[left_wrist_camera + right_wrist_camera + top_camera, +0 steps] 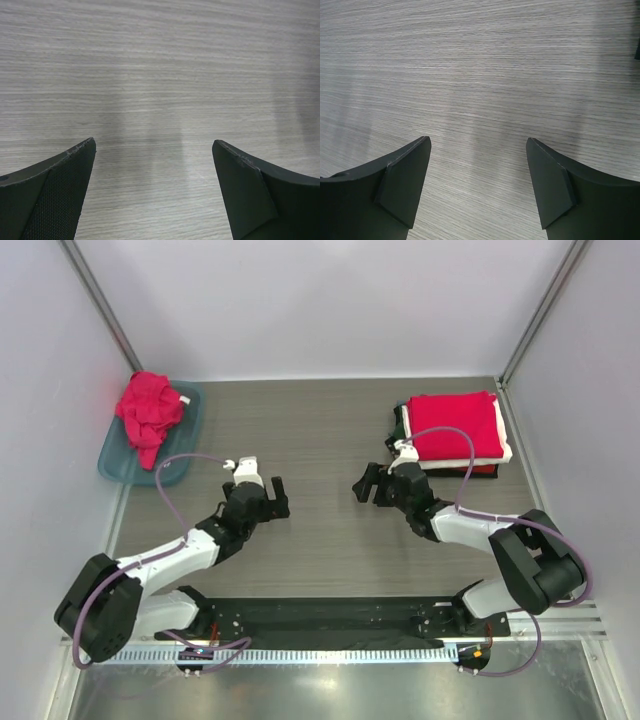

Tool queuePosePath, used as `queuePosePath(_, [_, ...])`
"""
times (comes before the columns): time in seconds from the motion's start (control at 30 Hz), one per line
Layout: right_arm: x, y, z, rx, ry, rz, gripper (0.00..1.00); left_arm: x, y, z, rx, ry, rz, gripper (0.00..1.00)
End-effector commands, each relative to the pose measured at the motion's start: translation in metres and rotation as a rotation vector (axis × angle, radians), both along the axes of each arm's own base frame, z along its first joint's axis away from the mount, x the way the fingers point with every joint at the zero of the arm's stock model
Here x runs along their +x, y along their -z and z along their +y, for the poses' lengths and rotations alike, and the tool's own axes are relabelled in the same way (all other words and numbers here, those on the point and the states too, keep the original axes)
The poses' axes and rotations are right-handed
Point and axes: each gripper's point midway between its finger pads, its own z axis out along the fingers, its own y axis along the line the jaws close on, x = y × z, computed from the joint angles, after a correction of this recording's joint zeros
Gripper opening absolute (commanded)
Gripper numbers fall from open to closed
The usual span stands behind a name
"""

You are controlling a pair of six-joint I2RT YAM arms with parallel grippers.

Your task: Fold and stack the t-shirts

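Though close by, folded t-shirts (455, 430) behind right claw (366, 484)

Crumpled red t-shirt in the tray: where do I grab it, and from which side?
Probably pinch a raised fold atop the crumpled red t-shirt, coming straight down with the open left gripper. It is a heap with no flat edge showing, and the teal tray rim would hinder a sideways approach.
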Motion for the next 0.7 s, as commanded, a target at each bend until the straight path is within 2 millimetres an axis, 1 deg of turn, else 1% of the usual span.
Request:
queuePosePath(0.0, [0.012,-0.016,-0.001,0.025,0.039,-0.066,0.83,0.017,-0.022,0.006,0.002,-0.065,-0.069,1.0])
queuePosePath(0.03, [0.011,-0.014,-0.001,0.018,0.039,-0.054,0.83,0.016,-0.02,0.009,0.011,-0.081,-0.061,0.99])
queuePosePath(0.07, [0.012,-0.015,0.0,0.021,0.032,-0.056,0.83,0.022,-0.027,0.018,-0.006,-0.155,-0.064,1.0])
queuePosePath(0.1, [0.012,-0.015,0.001,0.025,0.028,-0.056,0.83,0.023,-0.028,0.025,-0.017,-0.206,-0.044,1.0])
queuePosePath(0.13, [0.011,-0.018,0.002,0.031,0.025,-0.065,0.83,0.019,-0.022,0.035,-0.004,-0.245,0.008,1.0])
queuePosePath(0.17, [0.009,-0.015,0.001,0.03,0.022,-0.063,0.83,0.027,-0.031,0.042,-0.062,-0.302,0.012,1.0])
queuePosePath(0.23, [0.008,-0.018,0.001,0.039,0.019,-0.076,0.83,0.033,-0.036,0.054,-0.095,-0.361,0.034,1.0])
queuePosePath(0.27, [0.007,-0.018,0.001,0.041,0.015,-0.073,0.83,0.044,-0.048,0.068,-0.14,-0.426,0.019,1.0])
queuePosePath(0.33, [0.007,-0.017,0.001,0.044,0.015,-0.07,0.82,0.053,-0.057,0.086,-0.166,-0.498,0.024,1.0])
queuePosePath(0.37, [0.007,-0.015,0.003,0.045,0.012,-0.066,0.82,0.067,-0.077,0.109,-0.202,-0.578,-0.009,1.0])
queuePosePath(0.4, [0.007,-0.015,0.003,0.044,0.01,-0.064,0.82,0.074,-0.078,0.12,-0.232,-0.637,0.003,0.98])
queuePosePath(0.43, [0.007,-0.013,0.005,0.046,0.004,-0.058,0.82,0.086,-0.085,0.145,-0.291,-0.735,0.007,0.97])
queuePosePath(0.47, [0.007,-0.013,0.005,0.047,0.003,-0.057,0.82,0.088,-0.093,0.159,-0.3,-0.768,-0.002,0.97])
queuePosePath(0.5, [0.006,-0.013,0.006,0.048,-0.001,-0.055,0.82,0.095,-0.087,0.17,-0.352,-0.837,0.018,0.95])
queuePosePath(0.53, [0.007,-0.013,0.006,0.048,-0.001,-0.055,0.82,0.098,-0.085,0.18,-0.378,-0.876,0.031,0.94])
queuePosePath(0.57, [0.006,-0.013,0.006,0.05,-0.005,-0.056,0.81,0.106,-0.095,0.204,-0.401,-0.94,-0.003,0.94])
queuePosePath(0.6, [0.005,-0.012,0.007,0.052,-0.009,-0.053,0.81,0.113,-0.087,0.213,-0.395,-0.978,0.005,0.93])
queuePosePath(0.63, [0.005,-0.014,0.007,0.053,-0.008,-0.056,0.81,0.119,-0.09,0.224,-0.395,-1.01,-0.018,0.92])
queuePosePath(0.67, [0.004,-0.013,0.006,0.054,-0.009,-0.055,0.81,0.129,-0.104,0.241,-0.401,-1.046,-0.06,0.91])
